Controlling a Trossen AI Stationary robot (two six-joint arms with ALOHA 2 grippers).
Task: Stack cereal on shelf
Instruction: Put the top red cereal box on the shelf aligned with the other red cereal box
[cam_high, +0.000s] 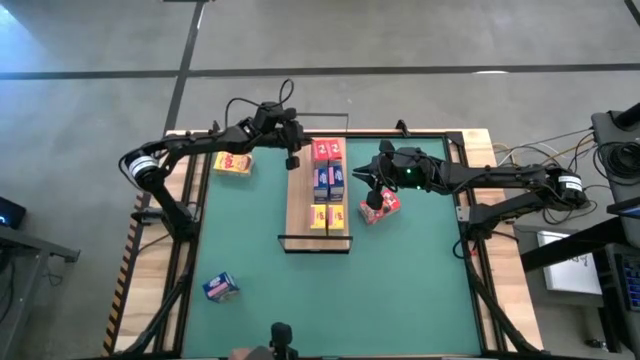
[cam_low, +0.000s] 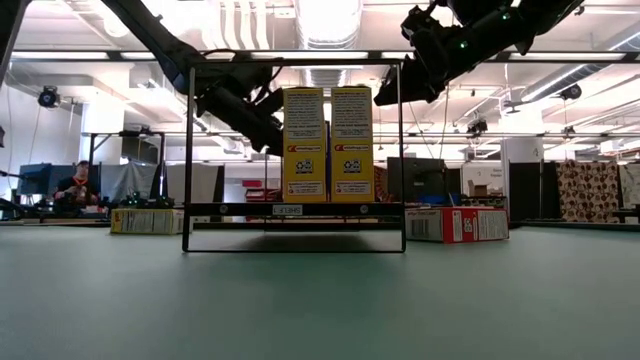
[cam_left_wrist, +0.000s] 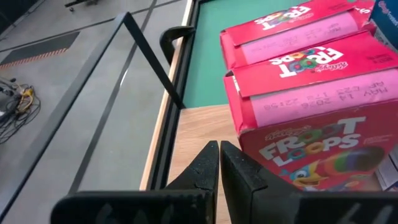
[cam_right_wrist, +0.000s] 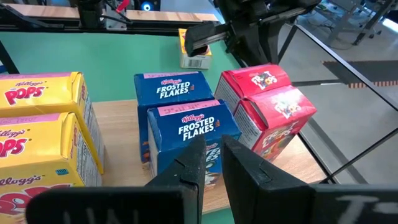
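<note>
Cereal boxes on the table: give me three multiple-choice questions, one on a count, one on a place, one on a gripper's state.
1. Boxes on the shelf: A three; B six; C nine.
2. The loose blue box lies: A on the shelf; B on the floor; C on the green mat, left arm's side.
3. The left gripper is: A shut, empty; B shut on a red box; C wide open.

Answers: B, two red, two blue and two yellow stand there. C, it lies alone on the mat. A, its fingers meet with nothing between. The right gripper hangs near the loose red box.
</note>
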